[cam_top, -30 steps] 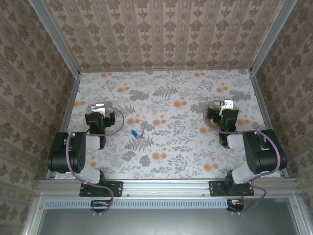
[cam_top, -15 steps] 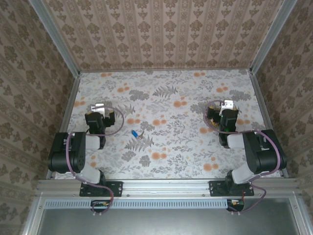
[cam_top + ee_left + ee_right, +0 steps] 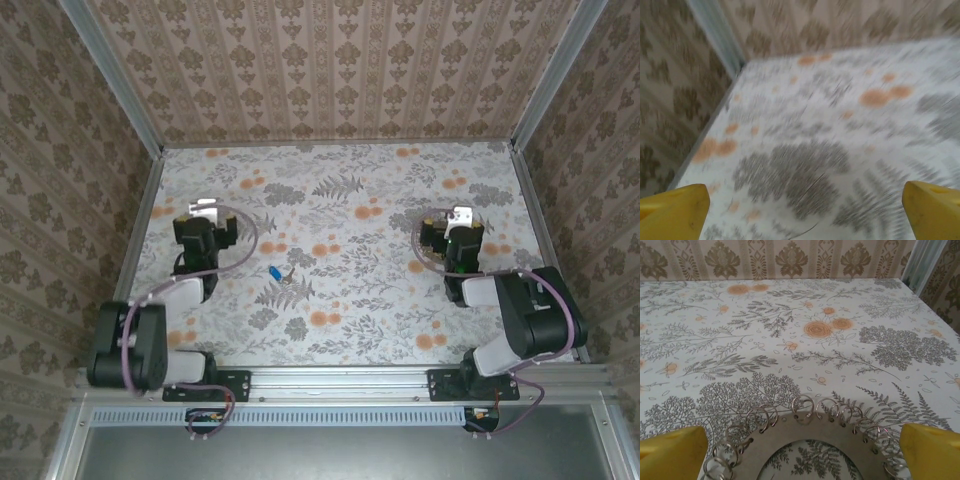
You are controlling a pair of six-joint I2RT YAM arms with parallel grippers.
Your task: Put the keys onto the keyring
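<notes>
From the top we see the blue key (image 3: 273,271) lying mid-way across the table (image 3: 380,300), far from the keyring (image 3: 291,279) and well apart from the left gripper (image 3: 205,213) and right gripper (image 3: 461,216), the left wrist is just blur between wide-spread fingertips (image 3: 675,210), and the right wrist's fingertips (image 3: 670,450) are spread too, with a grey ring-edged plate (image 3: 805,432) low between them.
</notes>
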